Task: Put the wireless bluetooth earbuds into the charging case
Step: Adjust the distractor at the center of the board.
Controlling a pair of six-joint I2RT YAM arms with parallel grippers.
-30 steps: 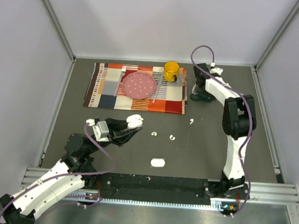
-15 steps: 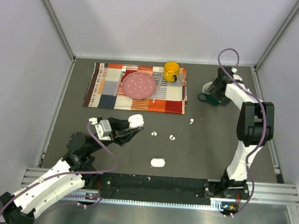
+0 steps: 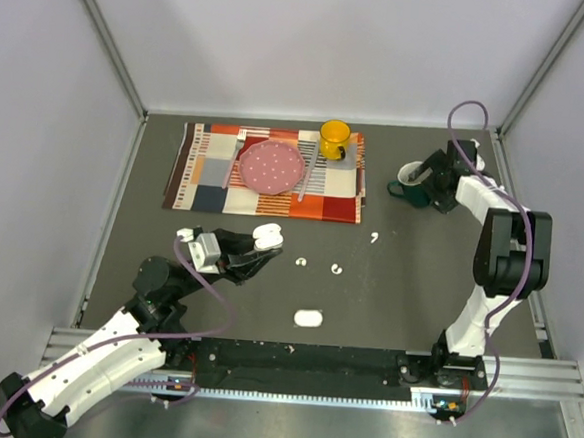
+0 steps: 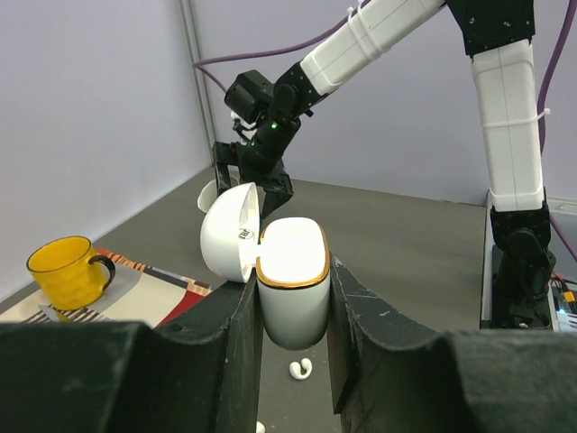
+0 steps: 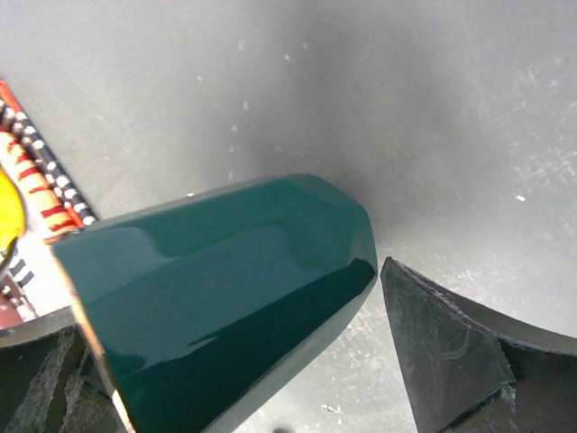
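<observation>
The dark grey surface (image 3: pixel 417 288) spreads out under me, and a patchwork placemat (image 3: pixel 204 188) lies at its far left. On the mat sit a pink plate (image 3: pixel 271 165) and, at its far right corner, a yellow mug (image 3: pixel 335 138).

Off the mat, at the far right, is a dark green mug (image 3: pixel 410 177). My right fingers (image 5: pixel 451 343) are spread to either side of it. The one on the right of my wrist view stands just apart from the mug's wall. I cannot tell whether the other one touches it.

My left fingers (image 4: pixel 230 361) are at the near left, pinching the white charging case (image 4: pixel 293 289) by its sides. It is upright and above the surface. Its lid is swung open to one side and a gold rim shows around the mouth. A second small white case (image 3: pixel 308 317) lies shut on the surface near the middle, close to the near edge.

The earbuds lie loose on the surface, and I can make out three. One (image 3: pixel 302 263) is just right of the held case and another (image 3: pixel 336 270) is a little further right. The third (image 3: pixel 374 237) is further off towards the green mug. None of them is in my fingers.
</observation>
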